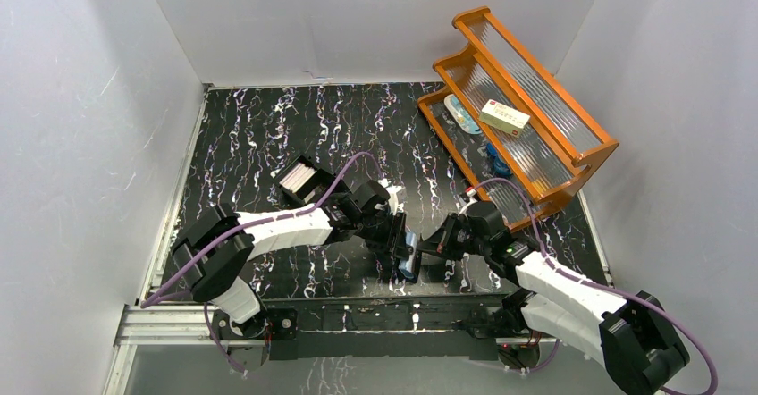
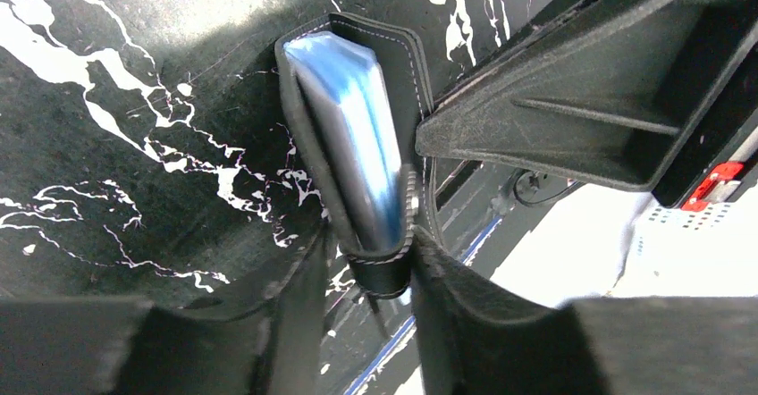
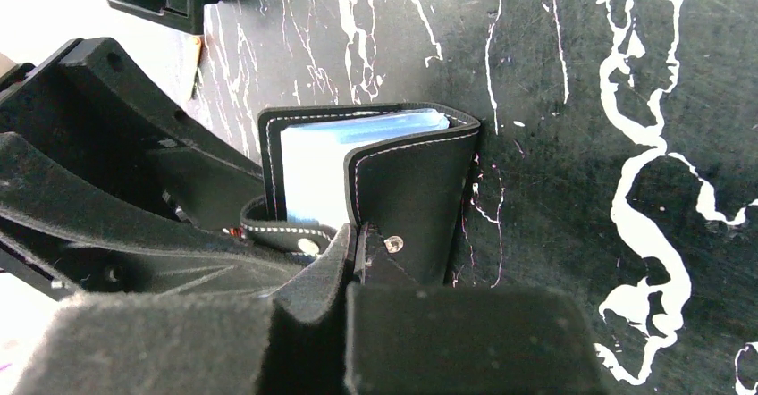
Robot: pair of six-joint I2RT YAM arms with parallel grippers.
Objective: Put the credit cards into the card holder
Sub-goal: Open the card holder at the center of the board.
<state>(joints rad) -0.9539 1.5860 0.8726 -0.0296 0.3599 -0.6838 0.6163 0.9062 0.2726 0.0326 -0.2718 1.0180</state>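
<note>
The card holder is a small black stitched wallet with blue lining, held on edge just above the table near its front middle. My left gripper comes at it from the left. In the left wrist view its jaws press both sides of the card holder at the strap end. My right gripper comes from the right, and in the right wrist view it is shut on the outer flap of the card holder beside a snap stud. No credit cards show apart from the blue lining.
An open black box with pale contents lies behind the left arm. An orange wooden rack with ribbed shelves stands at the back right, holding a cream carton. White walls enclose the marbled black table.
</note>
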